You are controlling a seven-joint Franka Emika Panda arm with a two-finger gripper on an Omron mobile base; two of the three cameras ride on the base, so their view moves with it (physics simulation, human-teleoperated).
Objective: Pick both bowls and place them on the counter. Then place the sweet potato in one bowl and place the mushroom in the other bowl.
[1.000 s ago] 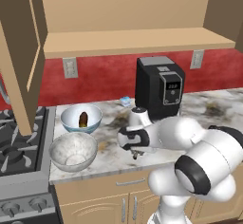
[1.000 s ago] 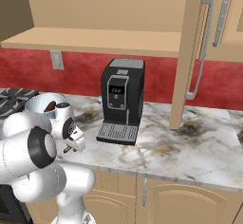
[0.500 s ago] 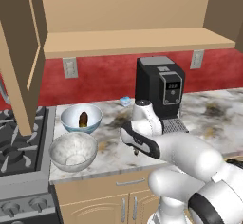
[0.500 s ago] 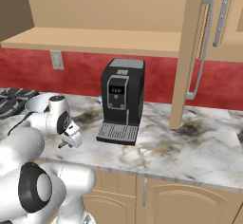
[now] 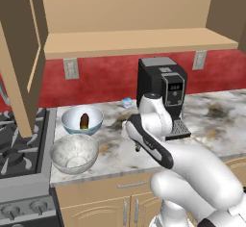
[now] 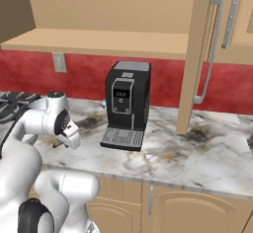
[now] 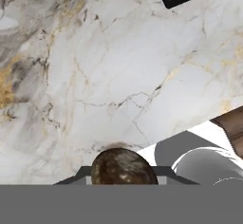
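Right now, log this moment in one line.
gripper: shut on mushroom, above counter | sweet potato: in blue bowl | grey bowl: empty

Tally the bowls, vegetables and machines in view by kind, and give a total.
Bowls: 2, blue-patterned bowl, grey bowl
Vegetables: 2, sweet potato, mushroom
Coffee machine: 1
Total: 5
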